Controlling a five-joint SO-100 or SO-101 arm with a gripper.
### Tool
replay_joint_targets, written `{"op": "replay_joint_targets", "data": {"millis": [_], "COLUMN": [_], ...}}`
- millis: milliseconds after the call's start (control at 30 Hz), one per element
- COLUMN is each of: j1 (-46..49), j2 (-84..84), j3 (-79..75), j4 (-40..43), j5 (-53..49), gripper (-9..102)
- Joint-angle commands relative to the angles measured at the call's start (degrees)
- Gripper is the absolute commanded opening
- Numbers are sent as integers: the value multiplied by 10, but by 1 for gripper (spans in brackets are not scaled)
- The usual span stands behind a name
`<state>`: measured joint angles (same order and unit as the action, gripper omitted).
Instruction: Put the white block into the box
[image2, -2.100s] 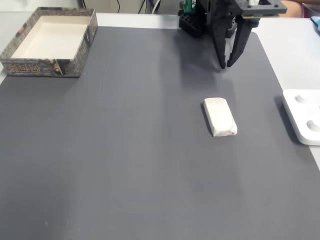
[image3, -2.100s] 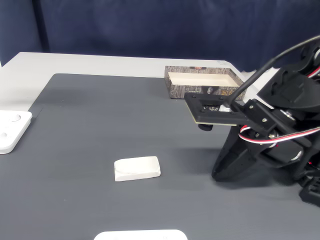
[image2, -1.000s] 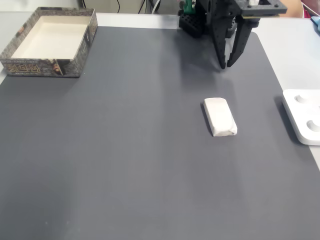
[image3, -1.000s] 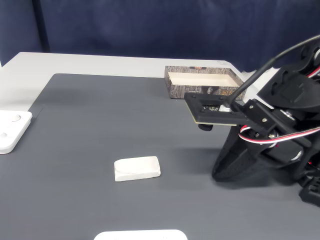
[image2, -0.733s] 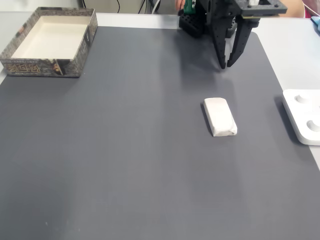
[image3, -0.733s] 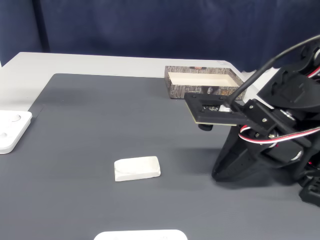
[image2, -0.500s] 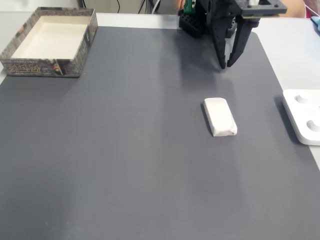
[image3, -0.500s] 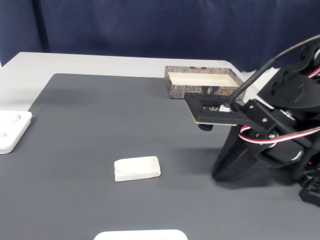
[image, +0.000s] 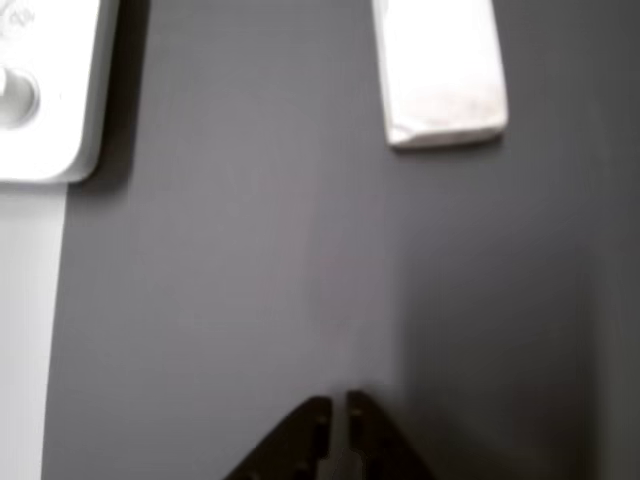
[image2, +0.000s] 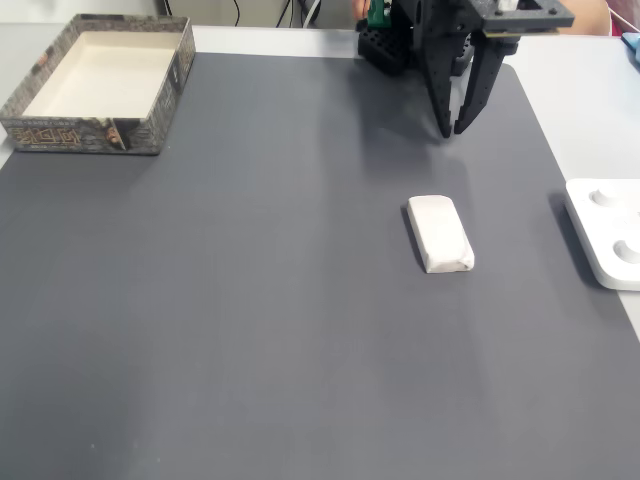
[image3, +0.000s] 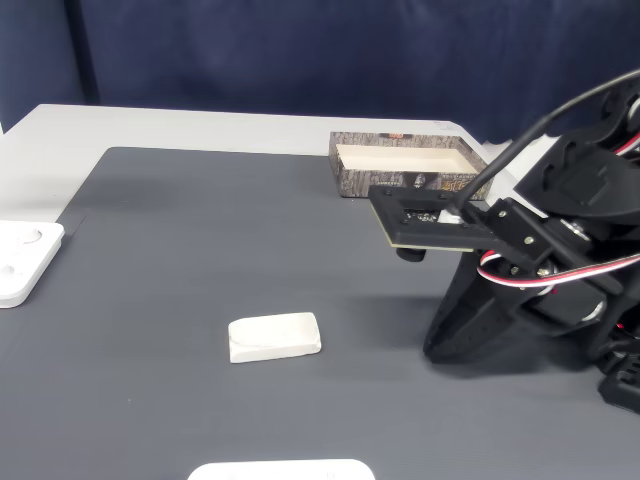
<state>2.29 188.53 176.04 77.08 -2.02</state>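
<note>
Dark grey mat (image2: 250, 300) covers most of the worktop (image2: 585, 95), with pale bare surface showing along the far and right edges in a fixed view. Wide open mat lies between the white block (image2: 440, 233) and the box (image2: 95, 85); nothing stands on that stretch. A flat white device (image2: 608, 232) sits at the mat's right edge, at 3 o'clock from the block and apart from it. A second white object (image3: 280, 470) is cut off at the bottom edge of a fixed view, near the block.

The end effector (image2: 451, 128) hangs tips-down at the far side of the mat, at 12 o'clock from the block and well apart from it. In the other view its tips (image: 332, 415) enter at the bottom edge, pressed nearly together with a thin slit between, holding nothing; the block (image: 440, 70) lies at 1 o'clock from them, cut off by the top edge.

The block lies flat on the mat, long axis running roughly 12 to 6 o'clock in a fixed view, tilted slightly toward 11. The box sits at the mat's far left corner, at 10 o'clock from the block, its open top up.
</note>
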Motion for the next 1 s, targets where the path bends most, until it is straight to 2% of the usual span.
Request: {"op": "replay_joint_targets", "data": {"millis": [0, 200, 467, 800, 967], "j1": [5, 40, 62, 78, 89], "j2": [-8, -133, -310, -610, -694], "j3": [-4, -97, -239, -490, -559], "j4": [-23, -64, -66, -65, -67], "j5": [11, 83, 106, 146, 151], "gripper": [-2, -2, -2, -2, -2]}}
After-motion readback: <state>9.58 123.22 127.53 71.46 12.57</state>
